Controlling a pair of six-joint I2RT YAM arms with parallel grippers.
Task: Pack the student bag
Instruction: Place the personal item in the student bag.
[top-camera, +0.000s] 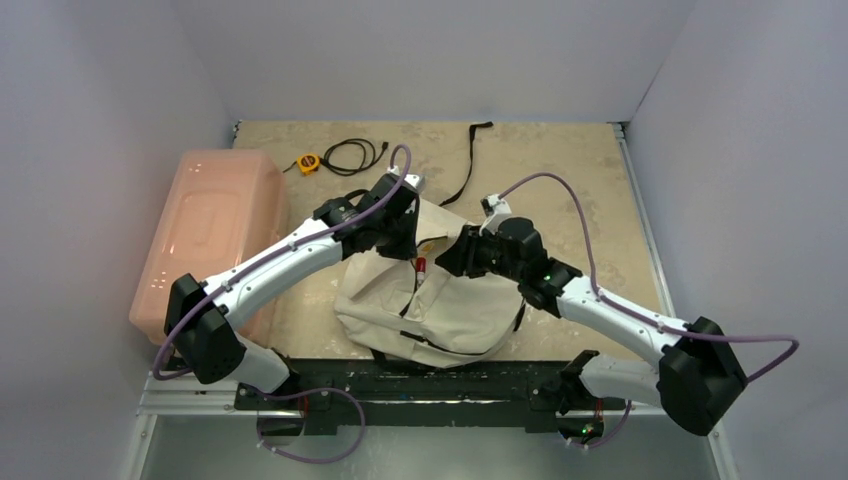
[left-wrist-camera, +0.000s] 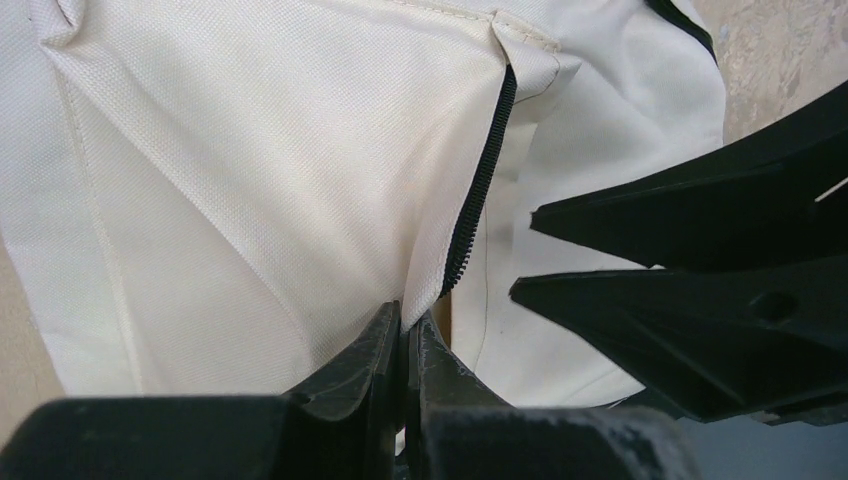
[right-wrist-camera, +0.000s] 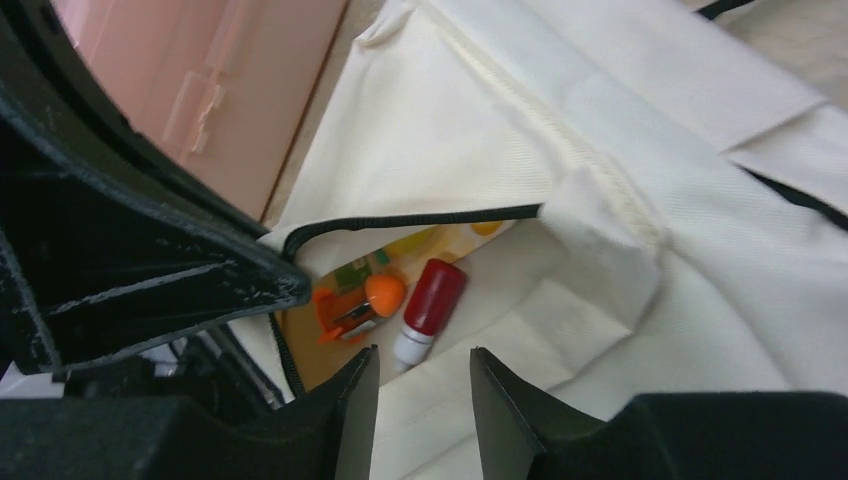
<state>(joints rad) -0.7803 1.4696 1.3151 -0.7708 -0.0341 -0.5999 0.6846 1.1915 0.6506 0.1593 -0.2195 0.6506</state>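
Student bag (top-camera: 440, 305): centre of table (top-camera: 560, 180), mouth open. Left gripper (left-wrist-camera: 405, 322): pinched tight on the bag's zipper edge. Right gripper (right-wrist-camera: 422, 362): fingers part-spread, empty, over the opening; 1 red bottle (right-wrist-camera: 432, 300) and 1 orange item (right-wrist-camera: 370, 298) inside. Pink bin (top-camera: 210, 230) to the left.

Robot lab, white enclosure walls (top-camera: 420, 50), benchtop (top-camera: 570, 180)

**Soft, even light; close parts blur at the wrists**

The overhead view is bright and sharp, with faint shadows under the arms and a pale sheen on the pink bin (top-camera: 215, 215) at left. In the left wrist view the student bag (left-wrist-camera: 250, 180) glows almost white, its weave crisp, while the left gripper (left-wrist-camera: 403, 325) at the bottom edge is dark and blurred. In the right wrist view the right gripper (right-wrist-camera: 425, 360) is soft-focused.
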